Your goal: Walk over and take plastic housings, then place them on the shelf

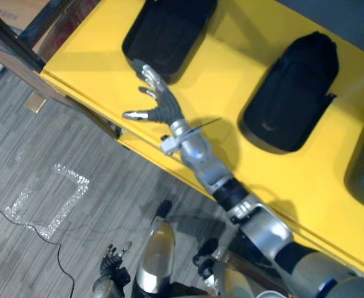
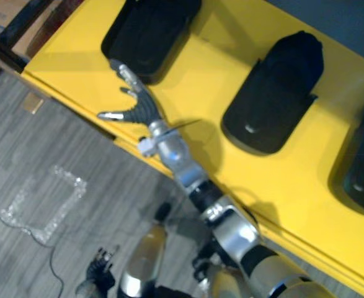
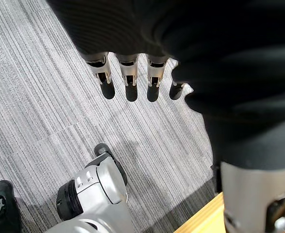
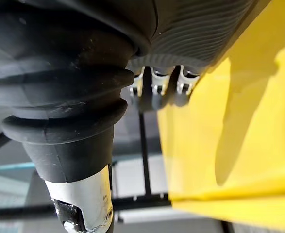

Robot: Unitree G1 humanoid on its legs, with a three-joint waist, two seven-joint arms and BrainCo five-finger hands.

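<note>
Three black plastic housings lie on the yellow shelf top point(image 1: 225, 74): one at the left point(image 1: 169, 31), one in the middle point(image 1: 293, 93), and one at the right edge point(image 2: 361, 161). My right hand point(image 1: 157, 102) reaches over the shelf's near edge, open, with its fingers spread. Its fingertips are right at the near end of the left housing, and it holds nothing. In the right wrist view the straight fingers point(image 4: 161, 85) hover by the yellow surface point(image 4: 239, 121). My left hand point(image 1: 110, 264) hangs low over the floor, its fingers point(image 3: 127, 82) straight and empty.
Grey carpet floor point(image 1: 45, 143) lies below the shelf's near edge. A square outline of clear tape point(image 1: 48, 202) is stuck to it. A dark frame bar point(image 1: 8, 37) and a cardboard box point(image 1: 20, 12) stand at the shelf's left end.
</note>
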